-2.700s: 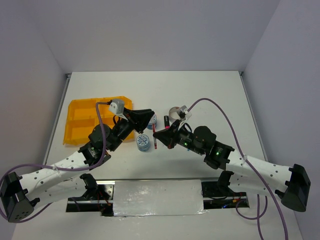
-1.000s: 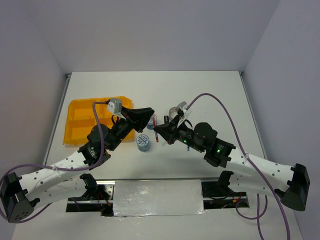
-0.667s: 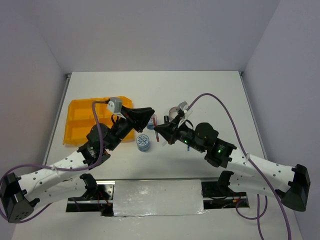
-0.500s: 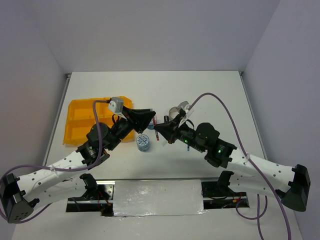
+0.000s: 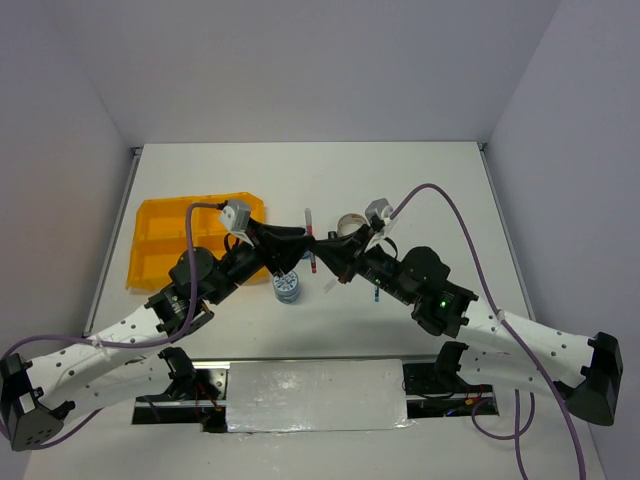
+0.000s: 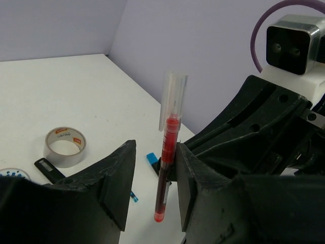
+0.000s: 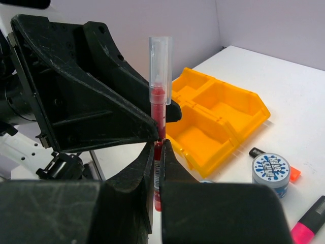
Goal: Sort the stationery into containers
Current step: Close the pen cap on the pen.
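Note:
My right gripper (image 5: 325, 253) is shut on the red pen (image 5: 311, 238) and holds it upright above the table; in the right wrist view the pen (image 7: 158, 101) rises from the closed gripper (image 7: 158, 147). My left gripper (image 5: 298, 243) is open, its jaws on either side of the pen (image 6: 169, 152), which stands close to the right-hand finger (image 6: 188, 168). The yellow-orange tray (image 5: 165, 242) lies at the left, also seen in the right wrist view (image 7: 223, 109). One blue-white tub sits below the grippers.
A grey tape ring (image 6: 64, 146), a black marker (image 6: 48, 169) and a blue-capped pen (image 6: 151, 158) lie on the table under the grippers. A second blue-white tub (image 7: 271, 169) and the pink highlighter (image 7: 306, 224) lie near the tray. A blue pen (image 5: 376, 293) lies beside the right arm.
My right gripper lifted the red pen higher and turned it upright. The right gripper moved up to the left one, so the pen now stands between the left jaws.

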You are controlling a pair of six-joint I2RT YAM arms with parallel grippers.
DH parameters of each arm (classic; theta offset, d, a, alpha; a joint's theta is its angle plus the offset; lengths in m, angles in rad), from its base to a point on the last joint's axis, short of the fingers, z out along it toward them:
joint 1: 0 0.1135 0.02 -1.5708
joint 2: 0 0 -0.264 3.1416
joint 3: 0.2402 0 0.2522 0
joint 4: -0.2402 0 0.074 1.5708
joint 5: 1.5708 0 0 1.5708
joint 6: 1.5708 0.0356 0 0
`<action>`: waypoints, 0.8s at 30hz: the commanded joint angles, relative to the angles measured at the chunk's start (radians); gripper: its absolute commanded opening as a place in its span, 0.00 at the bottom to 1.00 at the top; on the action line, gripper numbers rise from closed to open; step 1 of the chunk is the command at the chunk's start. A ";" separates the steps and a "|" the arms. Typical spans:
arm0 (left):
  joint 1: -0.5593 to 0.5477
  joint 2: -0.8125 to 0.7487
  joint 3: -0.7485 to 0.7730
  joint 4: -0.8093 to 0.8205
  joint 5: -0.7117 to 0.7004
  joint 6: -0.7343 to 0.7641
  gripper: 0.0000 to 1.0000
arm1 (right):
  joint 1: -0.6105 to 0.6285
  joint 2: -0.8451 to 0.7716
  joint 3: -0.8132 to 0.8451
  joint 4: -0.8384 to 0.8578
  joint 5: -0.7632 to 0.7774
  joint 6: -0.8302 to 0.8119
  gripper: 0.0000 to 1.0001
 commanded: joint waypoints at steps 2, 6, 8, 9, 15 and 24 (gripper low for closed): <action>-0.005 -0.008 0.011 0.032 0.046 0.032 0.48 | 0.006 -0.024 0.020 0.063 -0.008 0.000 0.00; -0.005 -0.003 0.008 0.059 0.067 0.033 0.45 | 0.006 -0.015 0.026 0.053 -0.017 0.000 0.00; -0.005 0.000 0.007 0.068 0.073 0.033 0.38 | 0.006 -0.012 0.021 0.056 -0.023 0.001 0.00; -0.005 0.003 0.006 0.074 0.076 0.035 0.37 | 0.007 -0.012 0.020 0.059 -0.025 0.001 0.00; -0.006 0.012 0.006 0.087 0.084 0.039 0.20 | 0.006 -0.009 0.012 0.062 -0.042 0.003 0.00; -0.006 0.012 -0.003 0.116 0.138 0.066 0.00 | 0.006 -0.011 0.005 0.045 -0.078 -0.009 0.13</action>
